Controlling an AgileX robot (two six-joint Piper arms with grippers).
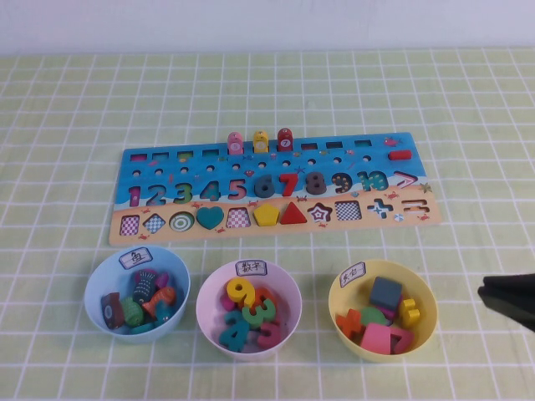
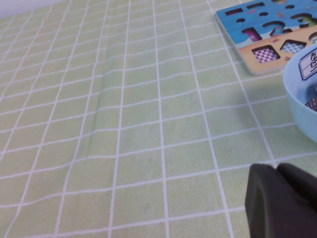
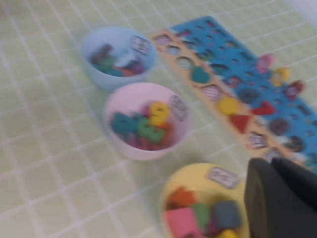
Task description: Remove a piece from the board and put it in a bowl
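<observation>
The board [image 1: 167, 157] lies across the middle of the table. Pink [image 1: 235, 142], yellow [image 1: 261, 140] and red [image 1: 285, 139] blocks stand on its far edge; no dark grey-brown one stands there. The light-blue bowl [image 1: 100, 280] sits in front of the board's left end and holds several pieces. A dark brown block [image 1: 111, 310] lies at its left side. My right gripper [image 1: 482, 293] is shut and empty, raised at the right edge, beside the yellow bowl [image 1: 343, 292]. My left gripper [image 2: 276, 167] is shut and empty over bare cloth near the light-blue bowl [image 2: 299, 99].
A white-pink bowl [image 1: 209, 292] with number pieces sits between the blue and yellow bowls. The yellow bowl holds shape blocks. A green checked cloth [image 1: 67, 100] covers the table. The board's left end [image 2: 257, 34] shows in the left wrist view.
</observation>
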